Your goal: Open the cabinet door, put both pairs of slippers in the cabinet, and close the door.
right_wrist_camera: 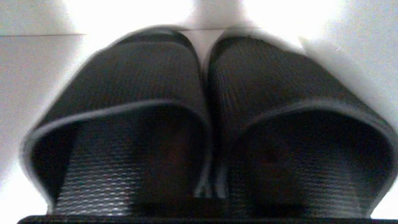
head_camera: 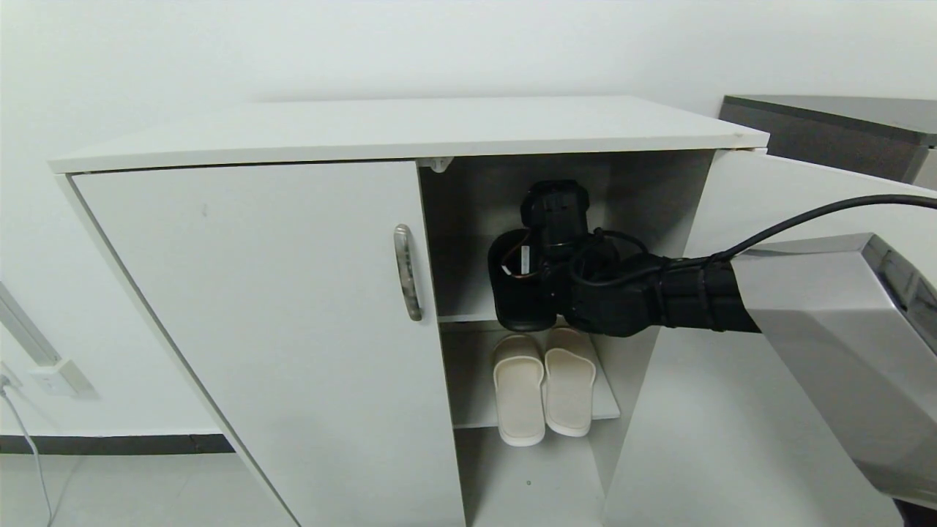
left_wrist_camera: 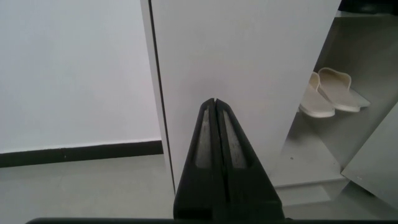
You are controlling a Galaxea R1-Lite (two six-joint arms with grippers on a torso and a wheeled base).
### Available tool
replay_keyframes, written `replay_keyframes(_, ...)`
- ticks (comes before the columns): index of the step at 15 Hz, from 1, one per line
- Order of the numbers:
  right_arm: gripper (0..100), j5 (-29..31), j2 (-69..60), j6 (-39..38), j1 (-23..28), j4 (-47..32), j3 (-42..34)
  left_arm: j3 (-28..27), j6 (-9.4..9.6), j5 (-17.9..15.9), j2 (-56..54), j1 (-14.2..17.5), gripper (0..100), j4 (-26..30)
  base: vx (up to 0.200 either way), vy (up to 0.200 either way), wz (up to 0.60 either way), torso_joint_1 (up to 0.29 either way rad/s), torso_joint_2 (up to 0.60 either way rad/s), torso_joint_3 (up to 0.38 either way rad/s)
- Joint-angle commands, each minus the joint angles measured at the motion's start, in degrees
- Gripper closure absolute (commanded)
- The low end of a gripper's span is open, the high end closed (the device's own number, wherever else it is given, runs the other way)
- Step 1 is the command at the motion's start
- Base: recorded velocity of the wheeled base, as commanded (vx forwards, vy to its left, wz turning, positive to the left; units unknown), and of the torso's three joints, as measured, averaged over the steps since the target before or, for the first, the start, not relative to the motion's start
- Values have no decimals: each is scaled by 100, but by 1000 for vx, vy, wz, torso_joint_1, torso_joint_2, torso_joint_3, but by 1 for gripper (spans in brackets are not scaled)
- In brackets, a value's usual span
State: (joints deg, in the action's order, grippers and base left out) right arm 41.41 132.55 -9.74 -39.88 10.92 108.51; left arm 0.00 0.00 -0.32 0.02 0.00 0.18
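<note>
The black slippers [head_camera: 516,307] are being released by the right gripper [head_camera: 549,272]; they lie flat on the shelf [head_camera: 461,312].

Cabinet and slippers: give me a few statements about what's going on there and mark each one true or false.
1. The white slippers lie side by side on a shelf inside the cabinet. True.
2. Both cabinet doors are open. False: the left door is shut; only the right door is swung open.
3. The black slippers are lying on the floor. False: they are up at the upper shelf's front edge, at the right end effector.
4. The left end effector is shut and holds nothing. True.
</note>
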Motion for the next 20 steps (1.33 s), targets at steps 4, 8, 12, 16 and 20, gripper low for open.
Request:
replay_keyframes(4, 0, 25, -467, -10, -178, 42, -699, 0, -9, 5, -2, 0, 100, -9, 0, 0, 0, 0, 0, 0)
replay_keyframes(8, 0, 157, -1337, -46, -565, 209, -1798, 0, -18, 5, 6, 0, 100, -9, 0, 0, 0, 0, 0, 0)
replay_keyframes(12, 0, 253, -2207, -28, -1022, 797, -3240, 0, -9, 5, -2, 0, 100, -1, 0, 0, 0, 0, 0, 0)
replay_keyframes(16, 0, -142, -2813, 78, -1303, 1650, -4417, 0, 0, -3, 6, 0, 100, -9, 0, 0, 0, 0, 0, 0)
replay_keyframes(20, 0, -828, -3235, 271, -1303, 2731, -5481, 0, 18, -3, -2, 0, 100, -1, 0, 0, 0, 0, 0, 0)
